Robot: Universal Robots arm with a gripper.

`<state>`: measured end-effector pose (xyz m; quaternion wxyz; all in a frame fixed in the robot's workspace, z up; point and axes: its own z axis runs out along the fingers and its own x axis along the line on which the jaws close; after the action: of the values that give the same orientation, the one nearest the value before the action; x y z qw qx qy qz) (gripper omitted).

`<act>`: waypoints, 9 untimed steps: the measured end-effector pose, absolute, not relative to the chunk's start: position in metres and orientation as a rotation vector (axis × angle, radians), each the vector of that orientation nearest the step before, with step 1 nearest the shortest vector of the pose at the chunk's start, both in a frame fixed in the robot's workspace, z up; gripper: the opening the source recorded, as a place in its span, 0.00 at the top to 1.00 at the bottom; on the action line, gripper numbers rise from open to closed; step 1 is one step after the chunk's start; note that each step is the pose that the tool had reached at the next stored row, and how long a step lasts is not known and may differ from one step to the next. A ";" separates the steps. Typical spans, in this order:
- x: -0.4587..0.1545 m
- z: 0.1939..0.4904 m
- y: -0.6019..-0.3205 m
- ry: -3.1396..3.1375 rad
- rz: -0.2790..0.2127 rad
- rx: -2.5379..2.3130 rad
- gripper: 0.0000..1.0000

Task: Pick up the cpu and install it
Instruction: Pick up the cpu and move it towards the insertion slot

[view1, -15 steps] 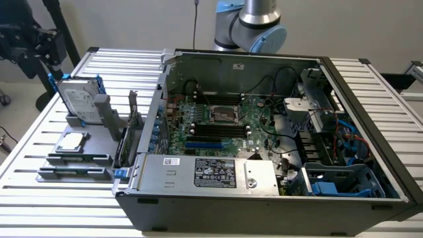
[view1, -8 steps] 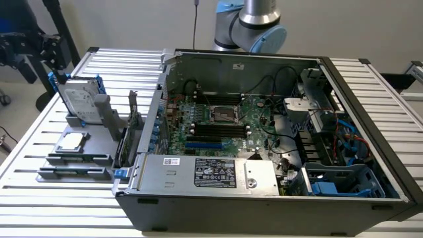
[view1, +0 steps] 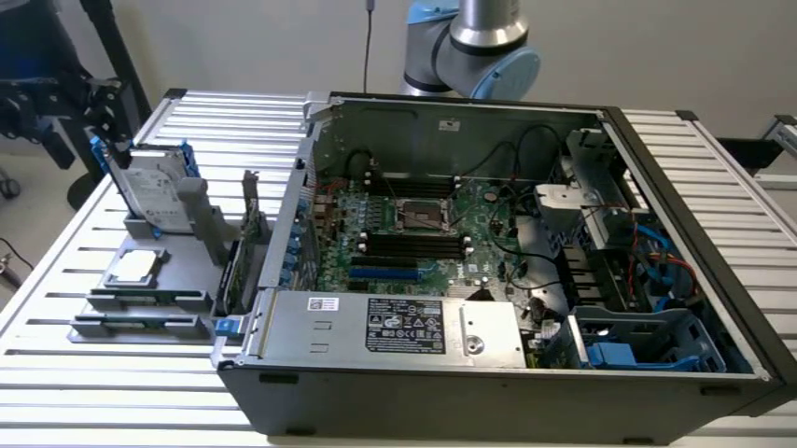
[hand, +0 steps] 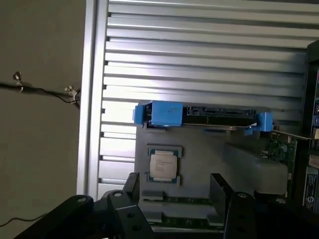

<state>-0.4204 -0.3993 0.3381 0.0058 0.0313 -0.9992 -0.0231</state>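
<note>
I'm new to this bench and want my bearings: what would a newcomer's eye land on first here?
The open computer case dominates the slatted table, its green motherboard laid bare in the middle. At the exterior view's left, a grey stand holds a hard drive upright in a blue bracket, with the cpu lying flat nearer the camera. In the wrist view the open gripper hangs above that stand, near the cpu.
</note>
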 end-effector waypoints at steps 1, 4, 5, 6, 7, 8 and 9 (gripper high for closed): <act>-0.420 0.336 -0.400 -3.127 -0.072 0.106 0.32; -0.420 0.331 -0.401 -3.126 -0.072 0.120 0.32; -0.421 0.329 -0.401 -3.126 -0.072 0.121 0.32; -0.421 0.327 -0.402 -3.126 -0.072 0.122 0.32; -0.421 0.325 -0.402 -3.126 -0.072 0.123 0.32; -0.422 0.324 -0.403 -3.126 -0.072 0.123 0.32; -0.422 0.322 -0.403 -3.126 -0.072 0.123 0.32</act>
<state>-0.4223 -0.4034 0.3219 0.0061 0.0392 -0.9989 -0.0230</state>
